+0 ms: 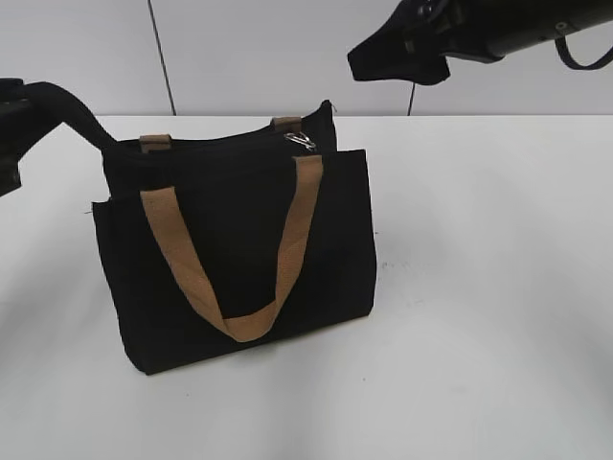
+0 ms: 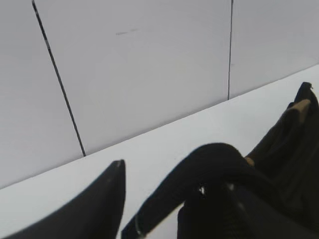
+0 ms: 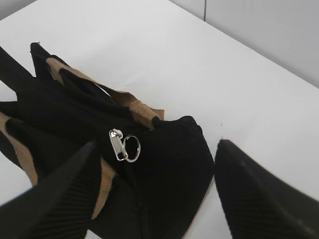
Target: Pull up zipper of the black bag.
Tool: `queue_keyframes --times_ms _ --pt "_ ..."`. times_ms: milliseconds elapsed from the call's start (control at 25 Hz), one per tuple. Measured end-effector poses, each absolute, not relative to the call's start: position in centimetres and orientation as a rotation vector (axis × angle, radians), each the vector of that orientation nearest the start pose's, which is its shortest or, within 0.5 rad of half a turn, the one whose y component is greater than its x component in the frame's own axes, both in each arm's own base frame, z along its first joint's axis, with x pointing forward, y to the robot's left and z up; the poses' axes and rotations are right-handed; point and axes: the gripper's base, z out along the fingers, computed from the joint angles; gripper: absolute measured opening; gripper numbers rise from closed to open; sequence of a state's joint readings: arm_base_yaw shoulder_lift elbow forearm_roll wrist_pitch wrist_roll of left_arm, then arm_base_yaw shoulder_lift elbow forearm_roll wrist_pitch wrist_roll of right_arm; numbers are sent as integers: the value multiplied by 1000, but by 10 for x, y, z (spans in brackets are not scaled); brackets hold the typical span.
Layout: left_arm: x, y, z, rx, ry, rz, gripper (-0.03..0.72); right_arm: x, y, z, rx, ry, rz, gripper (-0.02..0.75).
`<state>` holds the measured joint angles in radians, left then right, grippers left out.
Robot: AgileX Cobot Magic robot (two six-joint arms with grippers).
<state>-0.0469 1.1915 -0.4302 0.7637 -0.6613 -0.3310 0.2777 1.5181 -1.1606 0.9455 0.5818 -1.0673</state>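
The black bag (image 1: 239, 249) stands upright on the white table, its tan front handle (image 1: 287, 240) hanging down. The silver zipper pull (image 1: 300, 142) lies at the right end of the top edge; it also shows in the right wrist view (image 3: 123, 145), between and beyond my fingers. My right gripper (image 1: 397, 59) (image 3: 157, 144) is open and empty, raised above and to the right of the bag. My left gripper (image 1: 8, 144) (image 2: 159, 179) is at the bag's left end, fingers apart. A black strap (image 2: 199, 159) from the bag arcs over its right finger.
The white table (image 1: 488, 287) stretches right of and in front of the bag. A pale panelled wall (image 1: 259, 48) rises behind the table's far edge. The second tan handle (image 1: 153, 142) shows at the bag's back.
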Motion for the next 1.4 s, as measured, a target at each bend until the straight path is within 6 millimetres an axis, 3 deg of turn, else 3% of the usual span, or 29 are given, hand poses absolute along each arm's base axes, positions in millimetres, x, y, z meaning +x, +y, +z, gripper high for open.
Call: queue_keyframes --times_ms 120,280,600,840,1000,1240,1400 --pt "219 -48 248 566 1635 -209 463 311 130 315 -774 2035 541 548" --pt "210 -38 253 472 1730 -148 521 311 130 315 -793 2036 522 548" --pt "183 -15 266 227 1869 -3 531 311 129 314 -806 2037 508 548" --pt "165 8 246 -79 2169 140 531 309 128 318 -809 2025 502 548" --pt "155 8 238 -228 2348 97 531 305 127 323 -813 2013 493 548" --pt "155 -7 267 -163 2495 -88 531 298 118 328 -704 2119 455 548" --pt "155 -8 275 -138 2585 -87 531 293 97 328 -527 2268 380 548"
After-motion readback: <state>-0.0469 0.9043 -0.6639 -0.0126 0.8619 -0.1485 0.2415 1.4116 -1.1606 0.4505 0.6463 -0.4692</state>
